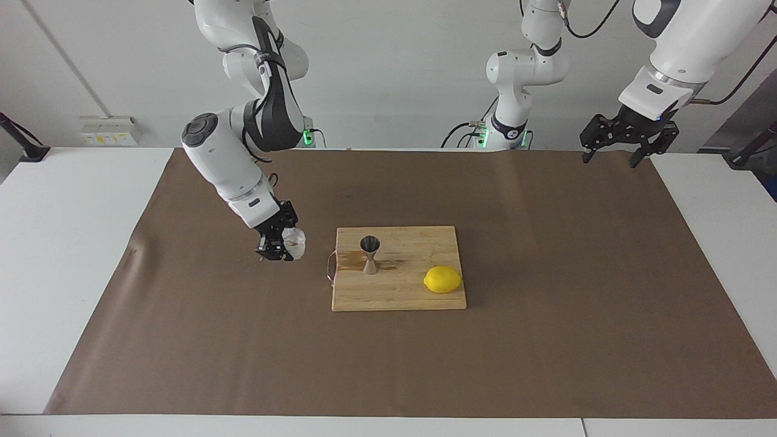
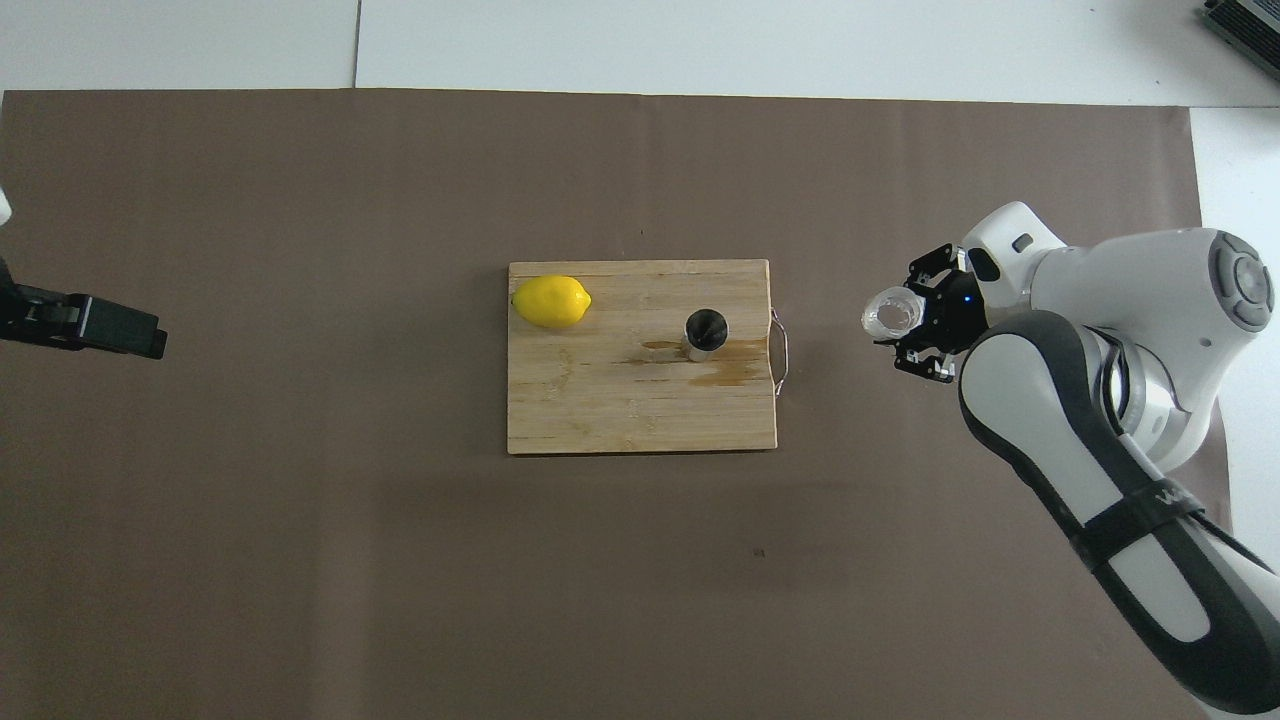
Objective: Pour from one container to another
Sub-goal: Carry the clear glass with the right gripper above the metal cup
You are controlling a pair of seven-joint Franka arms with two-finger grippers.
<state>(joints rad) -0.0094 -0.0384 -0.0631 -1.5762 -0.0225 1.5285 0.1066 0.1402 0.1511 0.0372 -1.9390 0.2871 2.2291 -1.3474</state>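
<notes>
right gripper (image 1: 285,246) fingers clamped on the clear cup (image 1: 295,243), mouth up so nothing spills, carried over the brown mat (image 1: 546,340) beside the cutting board (image 1: 400,294). the steel jigger (image 1: 369,254) stands upright on that board, mouth open to receive; lemon (image 1: 442,279) apart from it. left gripper (image 1: 616,152) waits, fingers apart, over the mat's edge.

Bright, even overhead light, soft faint shadows, both views sharp throughout.
</notes>
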